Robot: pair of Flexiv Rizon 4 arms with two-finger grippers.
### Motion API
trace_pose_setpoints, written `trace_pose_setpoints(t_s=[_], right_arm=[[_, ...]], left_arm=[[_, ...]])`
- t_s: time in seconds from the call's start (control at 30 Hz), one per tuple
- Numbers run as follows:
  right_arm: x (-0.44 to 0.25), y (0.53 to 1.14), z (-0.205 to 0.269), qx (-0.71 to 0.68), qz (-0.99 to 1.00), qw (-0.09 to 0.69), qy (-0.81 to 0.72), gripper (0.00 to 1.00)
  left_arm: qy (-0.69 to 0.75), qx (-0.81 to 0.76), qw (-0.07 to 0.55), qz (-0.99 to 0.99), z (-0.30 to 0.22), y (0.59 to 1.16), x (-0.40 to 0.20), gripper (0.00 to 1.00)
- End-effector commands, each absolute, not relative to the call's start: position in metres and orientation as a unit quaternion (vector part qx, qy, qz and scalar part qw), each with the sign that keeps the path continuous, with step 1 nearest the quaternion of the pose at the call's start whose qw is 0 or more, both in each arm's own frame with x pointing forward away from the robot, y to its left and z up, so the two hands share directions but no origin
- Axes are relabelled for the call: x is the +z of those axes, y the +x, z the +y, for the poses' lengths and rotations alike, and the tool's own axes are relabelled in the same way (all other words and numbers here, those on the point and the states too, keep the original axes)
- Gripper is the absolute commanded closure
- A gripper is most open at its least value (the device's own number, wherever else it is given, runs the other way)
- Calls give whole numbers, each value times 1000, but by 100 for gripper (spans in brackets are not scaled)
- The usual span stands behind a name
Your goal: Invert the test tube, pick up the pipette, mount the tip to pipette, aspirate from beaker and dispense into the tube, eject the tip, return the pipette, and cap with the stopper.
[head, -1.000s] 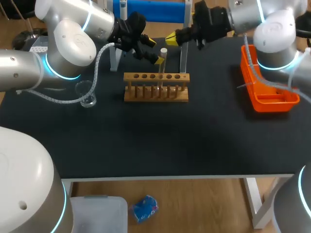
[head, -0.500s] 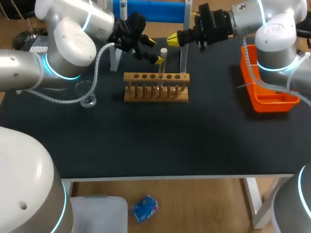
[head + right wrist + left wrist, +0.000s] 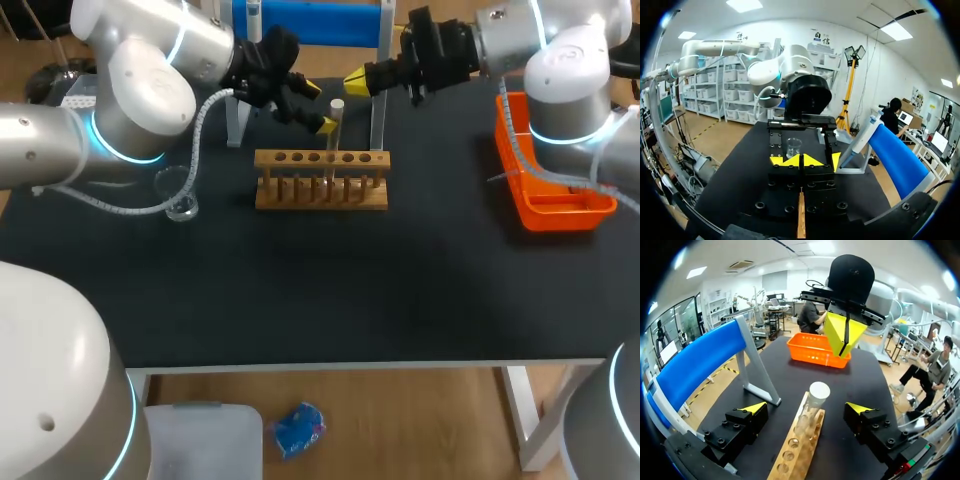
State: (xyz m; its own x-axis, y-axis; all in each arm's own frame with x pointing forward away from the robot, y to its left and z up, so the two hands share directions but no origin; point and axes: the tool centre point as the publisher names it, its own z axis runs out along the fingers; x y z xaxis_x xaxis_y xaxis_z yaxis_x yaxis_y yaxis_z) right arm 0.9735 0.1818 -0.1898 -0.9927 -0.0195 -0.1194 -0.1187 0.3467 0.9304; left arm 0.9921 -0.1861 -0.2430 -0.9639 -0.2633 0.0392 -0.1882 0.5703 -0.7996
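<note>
A clear test tube [image 3: 337,122] with a pale top stands upright in the wooden rack [image 3: 321,182]. My left gripper [image 3: 320,106] is open, with a yellow fingertip on either side of the tube [image 3: 817,392] and neither touching it. In the left wrist view the left gripper [image 3: 806,408] straddles the rack [image 3: 792,455]. My right gripper [image 3: 356,79] is shut with nothing in it, hovering just behind the tube's top; it shows as a yellow wedge [image 3: 842,333] ahead of the tube. A glass beaker [image 3: 178,192] stands left of the rack. What looks like the pipette [image 3: 253,14] hangs on the blue stand [image 3: 312,20].
An orange basket [image 3: 556,204] sits at the table's right side under my right arm. The blue stand's grey legs [image 3: 237,122] rise just behind the rack. In the right wrist view, the beaker [image 3: 793,147] and my left arm lie beyond the right gripper [image 3: 800,160].
My right arm has shifted a little to the right, still shut. My left gripper has stayed open around the tube.
</note>
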Motion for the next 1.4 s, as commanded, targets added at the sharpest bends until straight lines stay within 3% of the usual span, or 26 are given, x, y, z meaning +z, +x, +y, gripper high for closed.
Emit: trace_pose_setpoints(t_s=[0.03,1.4], right_arm=[[-190,973,182,570,820,43,-42,100],[-202,982,197,618,784,19,-56,100]], left_arm=[[-118,-459,35,880,-179,992,-242,0],[-122,-456,43,880,-171,989,-241,0]])
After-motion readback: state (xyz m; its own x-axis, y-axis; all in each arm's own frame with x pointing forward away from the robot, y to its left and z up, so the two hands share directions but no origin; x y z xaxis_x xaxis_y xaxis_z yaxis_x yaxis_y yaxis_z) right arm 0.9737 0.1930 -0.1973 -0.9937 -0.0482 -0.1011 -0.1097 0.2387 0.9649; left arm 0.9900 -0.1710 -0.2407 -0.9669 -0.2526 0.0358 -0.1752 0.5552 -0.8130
